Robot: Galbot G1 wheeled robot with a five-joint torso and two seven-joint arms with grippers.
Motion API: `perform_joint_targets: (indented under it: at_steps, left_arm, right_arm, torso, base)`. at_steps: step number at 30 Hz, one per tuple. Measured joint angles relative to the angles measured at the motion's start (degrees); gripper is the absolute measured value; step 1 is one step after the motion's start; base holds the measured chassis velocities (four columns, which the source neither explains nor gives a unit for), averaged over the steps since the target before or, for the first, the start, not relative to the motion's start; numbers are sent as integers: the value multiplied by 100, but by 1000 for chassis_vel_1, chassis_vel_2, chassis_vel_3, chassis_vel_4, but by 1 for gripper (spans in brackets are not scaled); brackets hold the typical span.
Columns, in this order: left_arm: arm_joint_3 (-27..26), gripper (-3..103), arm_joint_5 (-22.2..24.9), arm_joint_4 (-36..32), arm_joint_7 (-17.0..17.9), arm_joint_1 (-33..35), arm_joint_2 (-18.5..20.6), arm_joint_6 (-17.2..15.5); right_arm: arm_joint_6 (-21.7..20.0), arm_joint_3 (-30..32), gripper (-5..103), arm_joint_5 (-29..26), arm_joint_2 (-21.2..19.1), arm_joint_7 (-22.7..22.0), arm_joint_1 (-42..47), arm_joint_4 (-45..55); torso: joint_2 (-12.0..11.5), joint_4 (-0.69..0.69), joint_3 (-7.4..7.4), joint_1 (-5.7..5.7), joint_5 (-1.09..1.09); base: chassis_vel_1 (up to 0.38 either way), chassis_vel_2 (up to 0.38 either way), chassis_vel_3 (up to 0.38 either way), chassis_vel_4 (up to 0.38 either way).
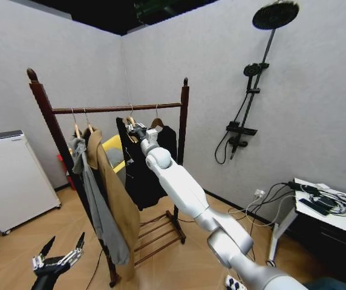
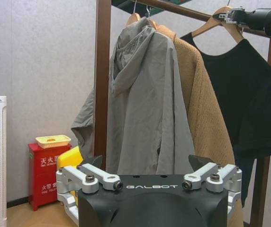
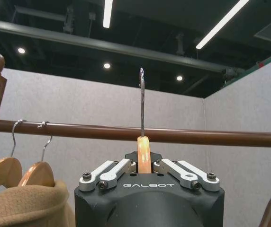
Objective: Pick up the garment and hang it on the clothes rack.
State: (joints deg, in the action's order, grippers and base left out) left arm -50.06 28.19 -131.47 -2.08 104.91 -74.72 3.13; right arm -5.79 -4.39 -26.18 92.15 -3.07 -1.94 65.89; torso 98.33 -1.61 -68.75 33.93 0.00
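Beside the dark wooden clothes rack (image 1: 49, 115), the black garment (image 1: 143, 175) hangs from its wooden hanger (image 3: 144, 153), clamped in the right claw (image 3: 144, 166) with the wire hook (image 3: 141, 101) rising just above the horizontal rail (image 3: 126, 133), while the left claw (image 1: 58, 257) waits low, spread wide.

Black garment (image 1: 138, 169) beside rack (image 1: 118, 109) rail
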Motion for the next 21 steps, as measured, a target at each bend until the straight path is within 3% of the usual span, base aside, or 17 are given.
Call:
perform_joint_targets:
  at_steps: [9,21]
  left_arm:
    - [0,100,0,0,0,-1,0,0]
    - [0,100,0,0,0,-2,0,0]
  right_arm:
    - [-873,78,10,-428,-2,-126,-310,-101]
    - [-1085,-75,10,-663,-2,-84,-333,41]
  torso:
    - [-3,-2,-2,7,0]
    - [-2,-2,-2,6,0]
  base:
    - [0,0,0,0]
    - [0,0,0,0]
